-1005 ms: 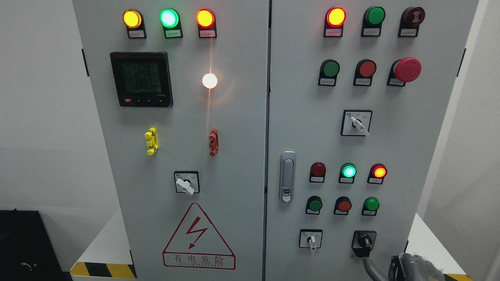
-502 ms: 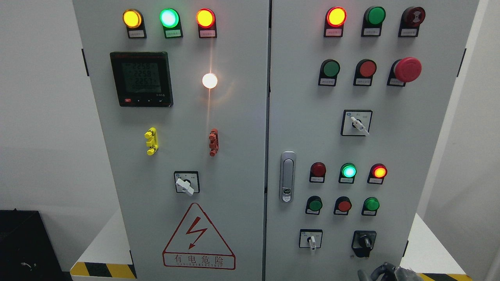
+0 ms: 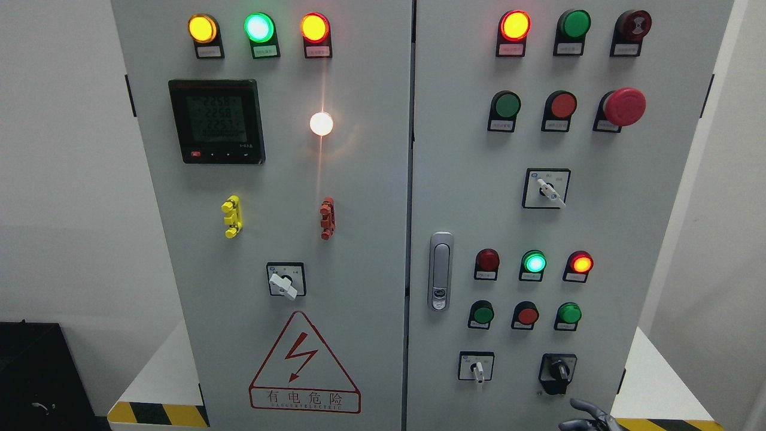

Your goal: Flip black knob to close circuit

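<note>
While only its dark fingertips show at the bottom edge, the right hand (image 3: 589, 419) sits low before the grey cabinet (image 3: 371, 197), and whether its fingers are spread or curled cannot be told. Just above it and slightly to its left is the black knob (image 3: 558, 371), mounted on a black plate at the lower right of the right door; hand and knob are apart. Left of the knob, a small white-handled switch (image 3: 477, 369) points downward. Higher above the hand are two rows of small round buttons and lamps, one lamp glowing green (image 3: 534, 262) and one red (image 3: 581, 263). Far above, a red mushroom button (image 3: 623, 106) juts out. Up and to the hand's left, a silver door latch (image 3: 440, 270) stands by the seam. The left door carries a lightning warning triangle (image 3: 304, 365) and a dark digital meter (image 3: 216, 121). The cabinet stands on a white bench (image 3: 158, 377) edged with yellow-black stripes, with pale walls on both sides.
</note>
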Action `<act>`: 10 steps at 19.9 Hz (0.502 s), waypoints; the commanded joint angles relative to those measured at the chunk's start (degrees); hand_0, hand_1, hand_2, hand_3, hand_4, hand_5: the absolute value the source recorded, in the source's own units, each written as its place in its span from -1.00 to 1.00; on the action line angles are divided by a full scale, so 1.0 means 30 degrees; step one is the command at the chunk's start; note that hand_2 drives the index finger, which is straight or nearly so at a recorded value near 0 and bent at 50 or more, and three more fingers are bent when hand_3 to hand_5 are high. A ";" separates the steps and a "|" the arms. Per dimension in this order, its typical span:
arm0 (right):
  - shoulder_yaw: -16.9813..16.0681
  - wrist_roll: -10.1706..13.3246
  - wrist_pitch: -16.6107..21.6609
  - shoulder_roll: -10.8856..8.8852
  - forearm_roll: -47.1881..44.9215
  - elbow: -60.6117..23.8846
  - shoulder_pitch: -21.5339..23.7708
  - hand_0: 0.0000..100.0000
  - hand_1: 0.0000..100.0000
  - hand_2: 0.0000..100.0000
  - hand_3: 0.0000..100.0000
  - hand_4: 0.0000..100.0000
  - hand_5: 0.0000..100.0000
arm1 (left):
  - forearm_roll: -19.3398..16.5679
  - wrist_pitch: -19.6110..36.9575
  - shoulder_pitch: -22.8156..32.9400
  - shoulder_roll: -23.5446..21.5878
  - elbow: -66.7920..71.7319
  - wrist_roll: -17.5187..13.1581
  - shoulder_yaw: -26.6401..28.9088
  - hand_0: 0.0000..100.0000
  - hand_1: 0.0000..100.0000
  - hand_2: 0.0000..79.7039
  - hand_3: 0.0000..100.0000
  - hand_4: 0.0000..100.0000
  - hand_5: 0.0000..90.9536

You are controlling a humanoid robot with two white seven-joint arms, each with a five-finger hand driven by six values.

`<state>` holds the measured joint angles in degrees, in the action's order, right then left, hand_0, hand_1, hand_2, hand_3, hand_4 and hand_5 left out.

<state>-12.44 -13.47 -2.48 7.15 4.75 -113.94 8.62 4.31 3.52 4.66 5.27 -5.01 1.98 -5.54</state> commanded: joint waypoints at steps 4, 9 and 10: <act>0.0280 -0.1365 0.1296 -0.0275 -0.6680 -0.1248 0.2519 -1.00 -1.00 -1.00 -1.00 -1.00 -1.00 | 0.0000 -0.0001 0.0000 0.0000 0.0000 0.0013 0.0000 -0.76 0.11 -1.00 -1.00 -1.00 -1.00; 0.0279 -0.1604 0.1296 -0.0275 -0.6709 -0.1043 0.2519 -1.00 -1.00 -1.00 -1.00 -1.00 -1.00 | 0.0000 -0.0001 0.0000 0.0000 0.0000 0.0013 0.0000 -0.76 0.11 -1.00 -1.00 -1.00 -1.00; 0.0279 -0.1604 0.1296 -0.0275 -0.6709 -0.1042 0.2519 -1.00 -1.00 -1.00 -1.00 -1.00 -1.00 | 0.0000 -0.0001 0.0000 0.0000 0.0000 0.0013 0.0000 -0.76 0.11 -1.00 -1.00 -1.00 -1.00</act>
<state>-11.94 -17.91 1.30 6.68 -11.93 -116.02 14.82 4.31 3.52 4.66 5.27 -5.01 1.98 -5.54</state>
